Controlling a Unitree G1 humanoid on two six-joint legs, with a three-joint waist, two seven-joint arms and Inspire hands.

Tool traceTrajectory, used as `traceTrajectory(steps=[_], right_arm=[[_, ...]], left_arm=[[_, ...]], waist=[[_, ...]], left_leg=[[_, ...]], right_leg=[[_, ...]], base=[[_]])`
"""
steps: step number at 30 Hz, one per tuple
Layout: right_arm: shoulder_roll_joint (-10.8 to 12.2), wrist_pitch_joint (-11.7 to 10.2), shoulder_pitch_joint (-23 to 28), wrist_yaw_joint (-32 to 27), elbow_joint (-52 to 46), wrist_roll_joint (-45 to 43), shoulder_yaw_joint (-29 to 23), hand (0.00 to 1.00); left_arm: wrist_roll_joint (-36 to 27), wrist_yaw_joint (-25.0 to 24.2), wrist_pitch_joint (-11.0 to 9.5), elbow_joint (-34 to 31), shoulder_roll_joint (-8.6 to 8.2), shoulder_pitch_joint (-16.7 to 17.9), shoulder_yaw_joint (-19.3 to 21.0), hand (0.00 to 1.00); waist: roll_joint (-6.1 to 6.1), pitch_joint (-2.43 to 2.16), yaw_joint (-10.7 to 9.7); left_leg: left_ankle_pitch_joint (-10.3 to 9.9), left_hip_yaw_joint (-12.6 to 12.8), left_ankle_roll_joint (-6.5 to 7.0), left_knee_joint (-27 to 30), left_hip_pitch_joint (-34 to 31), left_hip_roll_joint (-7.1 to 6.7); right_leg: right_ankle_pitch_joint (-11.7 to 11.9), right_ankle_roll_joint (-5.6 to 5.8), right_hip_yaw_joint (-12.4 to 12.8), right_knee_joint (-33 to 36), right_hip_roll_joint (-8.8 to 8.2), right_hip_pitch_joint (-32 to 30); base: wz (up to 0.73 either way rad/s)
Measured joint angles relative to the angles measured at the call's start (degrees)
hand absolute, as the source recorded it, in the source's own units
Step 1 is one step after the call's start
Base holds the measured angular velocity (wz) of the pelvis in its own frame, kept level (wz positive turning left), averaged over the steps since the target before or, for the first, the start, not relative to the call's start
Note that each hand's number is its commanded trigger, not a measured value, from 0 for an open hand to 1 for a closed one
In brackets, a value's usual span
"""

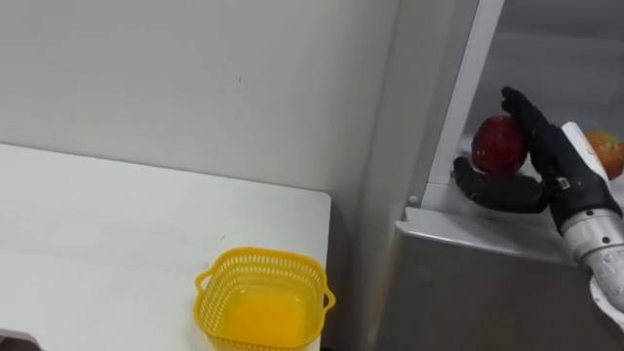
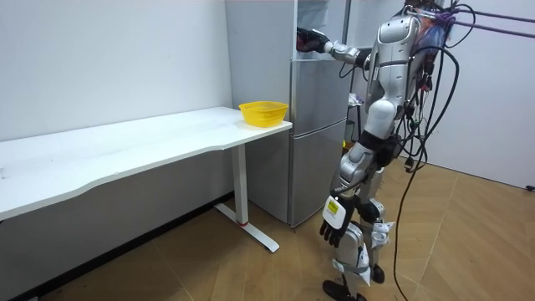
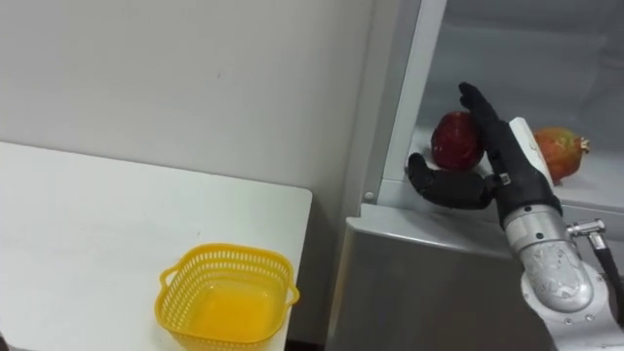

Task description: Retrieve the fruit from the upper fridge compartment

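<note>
1. Red fruit point(image 1: 497, 144) sits on the shelf of the upper fridge compartment point(image 1: 546, 58), near its front edge; its right flank is covered by the right hand point(image 1: 546, 161).
2. The right hand is open: the fingers point(image 1: 526, 112) lie nearly straight against the fruit's right side, and the thumb point(image 1: 492, 190) is spread beneath and in front of it. Whether the thumb touches the fruit cannot be told.
3. A second fruit point(image 1: 606, 151), orange-red, lies behind the hand. It is cut off by the frame's edge in the left eye view and shows more fully in the right eye view.
4. The lower fridge door point(image 1: 468, 292) is closed below the shelf.
5. A yellow basket point(image 1: 258, 258) stands empty at the corner of the white surface point(image 1: 97, 244) nearest the fridge.
6. The room view shows the robot standing upright before the fridge, with the left hand point(image 2: 333, 224) hanging at its side, fingers relaxed. The fruits are too small to make out there.
</note>
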Motion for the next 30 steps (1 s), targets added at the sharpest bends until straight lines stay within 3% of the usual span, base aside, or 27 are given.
traceTrajectory(steps=[6, 7, 8, 9, 21, 30], right_arm=[[0.0, 1.8, -3.2, 2.7, 3.0, 1.5, 0.3, 0.02], [0.0, 2.0, -3.6, 3.0, 3.7, 1.7, 0.3, 0.11], [0.0, 2.5, -4.2, 3.5, 4.5, 2.2, 0.3, 0.61], [0.0, 2.5, -4.8, 4.1, 5.6, 2.7, 0.3, 1.00], [-1.6, 5.0, -8.4, 3.7, 8.8, 3.3, 0.5, 1.00], [-1.8, 5.0, -9.1, 3.0, 8.5, 1.4, 0.5, 1.00]], left_arm=[[0.0, -0.9, 1.2, -0.5, 0.27, 0.0, 0.0, 0.00], [0.0, -1.0, 1.4, -0.5, 0.32, 0.0, 0.0, 0.00], [0.0, -0.9, 2.0, -0.5, 0.50, 0.0, 0.1, 0.00], [0.0, -0.9, 2.4, -0.5, 0.64, 0.0, 0.1, 0.00], [0.0, -0.4, 4.7, -3.4, 0.67, 0.2, 1.1, 0.00], [1.0, 0.1, 5.1, -4.5, 0.71, -0.1, 1.1, 0.00]], waist=[[-0.11, -0.07, 0.0], [-0.19, -0.12, 0.0], [-0.37, -0.25, 0.0], [-0.58, -0.35, 0.0], [-0.81, -0.23, 1.8], [-0.73, -0.03, 2.5]], left_leg=[[0.0, 0.1, -0.01, -0.1, 0.2, 0.03], [0.0, 0.1, -0.01, -0.1, 0.2, 0.03], [0.0, 0.1, -0.01, -0.1, 0.2, 0.04], [0.0, 0.1, -0.02, -0.1, 0.3, 0.07], [0.0, 0.0, -0.06, -0.1, 0.2, 0.24], [-0.1, 0.1, -0.12, -0.2, 0.1, 0.24]], right_leg=[[0.0, -0.05, 0.3, 0.1, 0.06, 0.0], [0.0, -0.06, 0.4, 0.1, 0.08, 0.0], [0.0, -0.08, 0.5, 0.0, 0.14, 0.0], [0.0, -0.09, 0.6, 0.0, 0.17, 0.0], [0.2, -0.27, 0.5, -0.1, 0.41, 0.0], [0.2, -0.27, 0.4, -0.1, 0.42, -0.2]], base=[[-0.01], [-0.04], [0.00], [-0.04], [-0.01], [0.00]])
